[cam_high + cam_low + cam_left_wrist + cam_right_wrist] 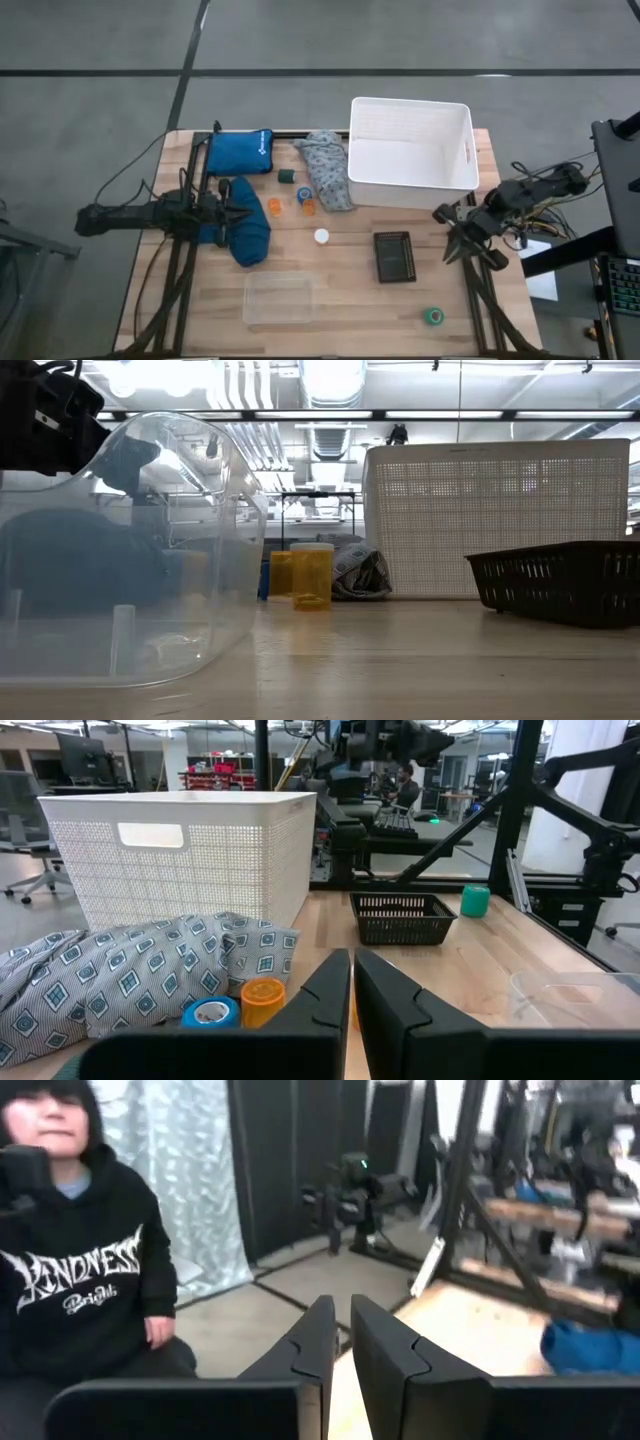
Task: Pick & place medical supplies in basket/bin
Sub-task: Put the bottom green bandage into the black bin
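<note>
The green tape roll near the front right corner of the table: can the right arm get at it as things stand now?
Probably yes. The green tape roll lies alone on bare wood, and the right tool, shut, hangs just behind it on the same side. The small black basket sits off to one side, not in between.

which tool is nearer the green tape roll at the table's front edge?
Right. The right tool sits at the table's right edge, a short way behind the green tape roll; the left tool is across the table over the dark blue cloth.
</note>
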Robot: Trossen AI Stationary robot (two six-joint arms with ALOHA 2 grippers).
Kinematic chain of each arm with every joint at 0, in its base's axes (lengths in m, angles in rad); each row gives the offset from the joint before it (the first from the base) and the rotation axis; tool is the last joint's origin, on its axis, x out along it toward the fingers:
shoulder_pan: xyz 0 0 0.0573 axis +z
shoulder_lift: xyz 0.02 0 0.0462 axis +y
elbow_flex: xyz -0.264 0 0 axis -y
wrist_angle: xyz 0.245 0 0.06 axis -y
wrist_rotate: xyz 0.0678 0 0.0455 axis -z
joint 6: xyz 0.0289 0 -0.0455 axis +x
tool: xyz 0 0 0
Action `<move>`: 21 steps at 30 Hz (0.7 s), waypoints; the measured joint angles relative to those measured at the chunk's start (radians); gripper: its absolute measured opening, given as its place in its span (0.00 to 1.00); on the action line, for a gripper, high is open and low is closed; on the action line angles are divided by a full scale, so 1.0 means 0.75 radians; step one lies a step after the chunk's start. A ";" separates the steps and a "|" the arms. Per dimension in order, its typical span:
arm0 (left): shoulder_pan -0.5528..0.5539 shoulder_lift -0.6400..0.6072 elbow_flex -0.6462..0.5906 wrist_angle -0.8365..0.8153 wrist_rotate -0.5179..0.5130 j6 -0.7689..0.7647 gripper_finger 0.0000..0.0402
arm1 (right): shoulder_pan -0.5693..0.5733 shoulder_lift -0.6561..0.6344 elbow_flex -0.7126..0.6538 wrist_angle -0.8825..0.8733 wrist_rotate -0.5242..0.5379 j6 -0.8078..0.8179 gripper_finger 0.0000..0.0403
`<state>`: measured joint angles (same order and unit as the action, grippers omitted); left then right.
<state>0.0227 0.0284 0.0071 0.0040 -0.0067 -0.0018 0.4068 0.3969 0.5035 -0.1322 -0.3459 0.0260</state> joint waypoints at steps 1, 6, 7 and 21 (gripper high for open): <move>0.000 0.000 0.000 0.000 -0.001 0.003 0.06 | 0.007 0.023 0.015 -0.016 0.022 0.009 0.08; 0.000 0.001 0.000 0.000 0.000 0.003 0.06 | 0.047 0.146 0.064 -0.195 0.111 0.119 0.08; 0.000 0.001 0.000 0.000 -0.001 0.003 0.06 | 0.055 0.178 0.064 -0.215 0.113 0.167 0.08; 0.000 0.001 0.000 0.000 0.000 0.003 0.06 | 0.192 0.563 0.104 -0.322 0.186 0.585 0.08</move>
<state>0.0227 0.0288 0.0071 0.0040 -0.0067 0.0002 0.5508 0.8195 0.5813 -0.3733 -0.2061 0.4648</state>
